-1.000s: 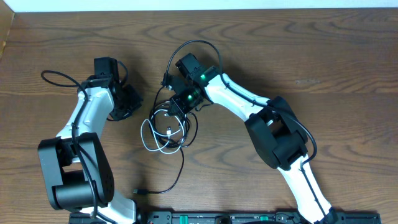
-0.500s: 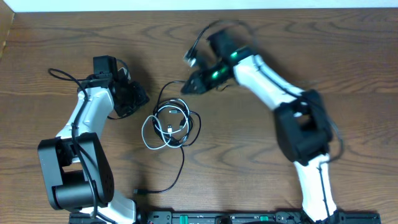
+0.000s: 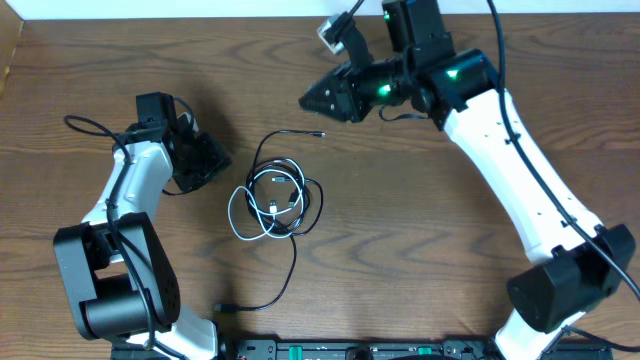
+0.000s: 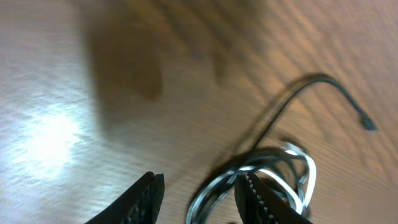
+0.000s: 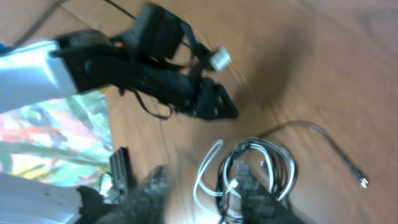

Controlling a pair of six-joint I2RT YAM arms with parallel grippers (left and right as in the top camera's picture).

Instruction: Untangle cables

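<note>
The cables [image 3: 275, 205] lie in one loose coil mid-table, a white loop [image 3: 238, 215] wound in with a black one. One black tail ends in a plug [image 3: 318, 133] behind the coil, and another runs forward to a plug [image 3: 222, 307]. My left gripper [image 3: 220, 160] sits low, just left of the coil, open and empty. The left wrist view shows the coil [image 4: 280, 168] past its gripper [image 4: 199, 199]. My right gripper [image 3: 308, 101] hangs high behind the coil, open and holding nothing. Its wrist view is blurred; the coil [image 5: 255, 165] lies far below that gripper [image 5: 202, 199].
A black rail [image 3: 350, 350] runs along the table's front edge between the two arm bases. The left arm's own thick black wire [image 3: 85, 125] loops out to the far left. In the right wrist view the left arm [image 5: 124, 62] reaches in from the left.
My right gripper has let go of the black cable and swung up and back, away from the coil; that tail now lies on the table. The left gripper has opened wider.
</note>
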